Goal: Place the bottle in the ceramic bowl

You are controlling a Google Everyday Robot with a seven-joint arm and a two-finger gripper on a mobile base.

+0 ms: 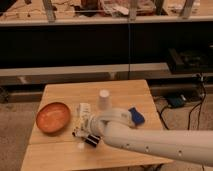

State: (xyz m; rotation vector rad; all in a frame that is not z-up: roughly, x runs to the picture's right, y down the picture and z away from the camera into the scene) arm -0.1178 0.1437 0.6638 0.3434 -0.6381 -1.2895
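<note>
While the bottle [84, 113] is still held up beside the ceramic bowl [53, 117] near the worktop's left edge, the gripper [86, 126] hovers there, clench unreadable, placing comes next.

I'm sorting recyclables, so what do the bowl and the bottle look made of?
Bowl: likely glazed ceramic, orange-red, darker rim. Bottle: probably plastic, whitish, matte, with a pale label; it is held above the table right of the bowl, in the gripper.
</note>
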